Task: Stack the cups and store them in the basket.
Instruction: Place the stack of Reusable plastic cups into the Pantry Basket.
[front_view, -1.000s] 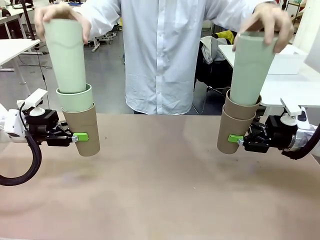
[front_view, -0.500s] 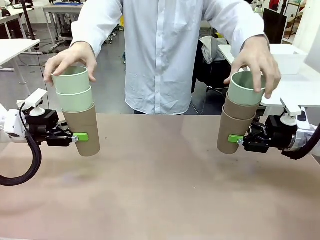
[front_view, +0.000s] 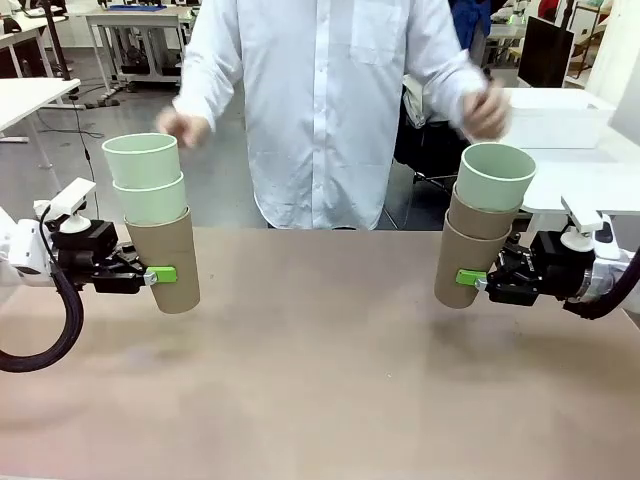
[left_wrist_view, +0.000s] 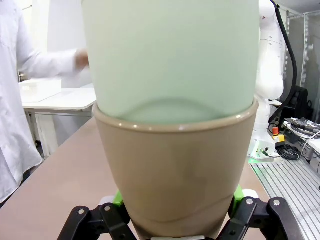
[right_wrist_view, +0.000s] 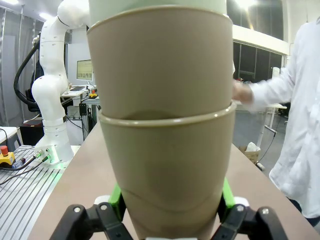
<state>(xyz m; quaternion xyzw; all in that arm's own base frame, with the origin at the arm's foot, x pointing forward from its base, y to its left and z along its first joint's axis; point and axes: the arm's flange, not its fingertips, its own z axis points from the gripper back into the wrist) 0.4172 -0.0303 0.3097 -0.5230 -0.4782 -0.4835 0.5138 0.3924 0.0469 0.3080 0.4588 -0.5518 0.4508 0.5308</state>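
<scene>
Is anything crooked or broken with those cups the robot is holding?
Nothing looks broken or spilled, but the left stack and the right stack both lean outward at the top rather than standing straight.

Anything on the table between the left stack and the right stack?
No. In the front view, the table between the left stack and right stack is bare.

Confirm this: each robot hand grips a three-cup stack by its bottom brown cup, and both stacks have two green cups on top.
Wrong for the right stack: the front view shows two brown cups with one green cup on top in the right hand. The left stack, in the left hand, has two green cups over one brown.
</scene>
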